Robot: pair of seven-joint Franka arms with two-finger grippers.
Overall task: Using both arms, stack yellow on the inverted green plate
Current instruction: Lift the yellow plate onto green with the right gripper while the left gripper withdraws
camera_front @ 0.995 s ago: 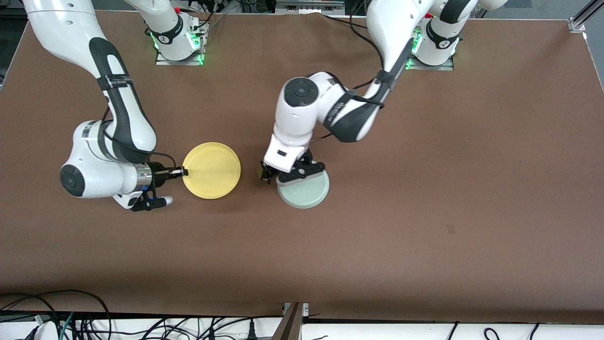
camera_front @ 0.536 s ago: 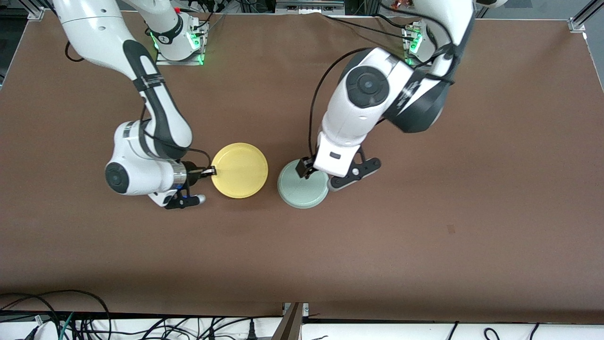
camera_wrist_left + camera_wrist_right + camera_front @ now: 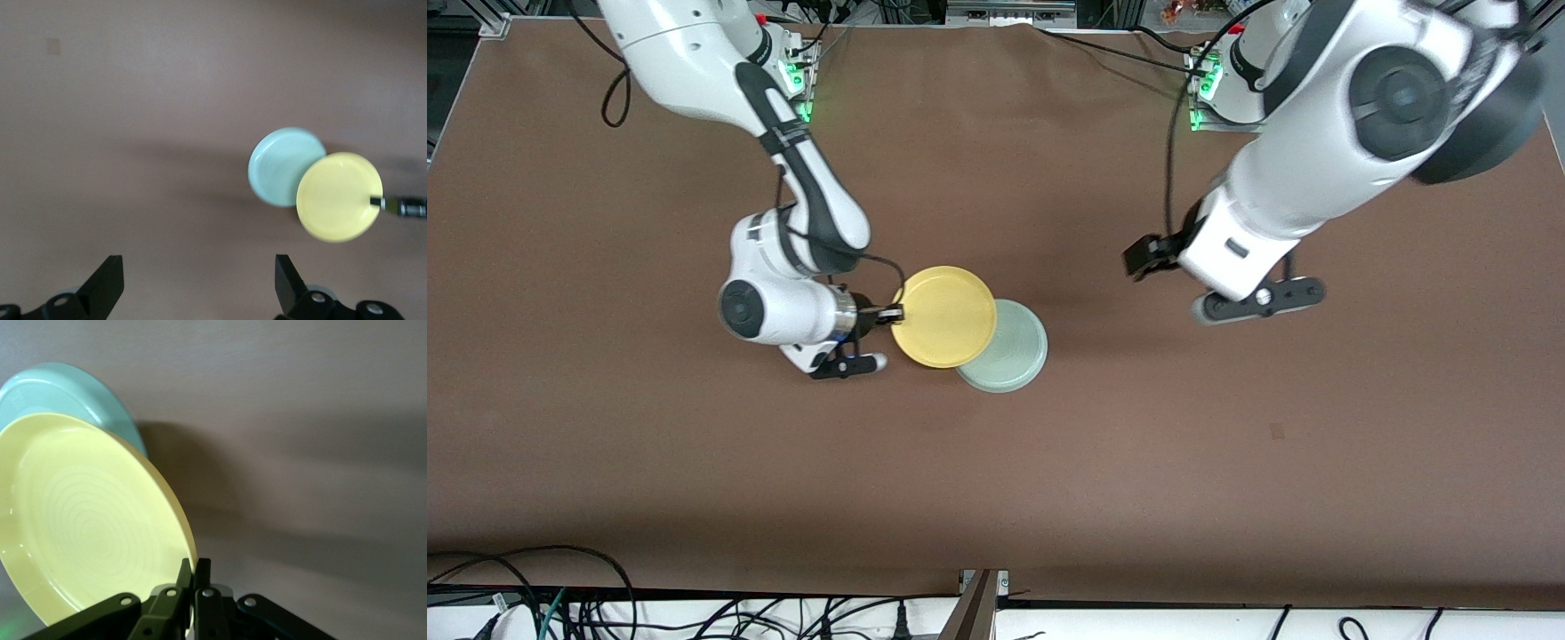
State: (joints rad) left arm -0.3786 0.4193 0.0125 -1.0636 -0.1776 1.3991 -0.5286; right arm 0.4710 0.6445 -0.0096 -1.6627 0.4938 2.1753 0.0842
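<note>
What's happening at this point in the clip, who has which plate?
The right gripper is shut on the rim of the yellow plate and holds it partly over the green plate, which lies on the table. The yellow plate overlaps the green one's edge toward the right arm's end but is not centred on it. The left gripper is open and empty, up over bare table toward the left arm's end.

The yellow plate (image 3: 945, 316) is held up over part of the green plate (image 3: 1009, 351), which lies on the table (image 3: 1227, 462). The yellow plate sits more toward the right arm's end.
</note>
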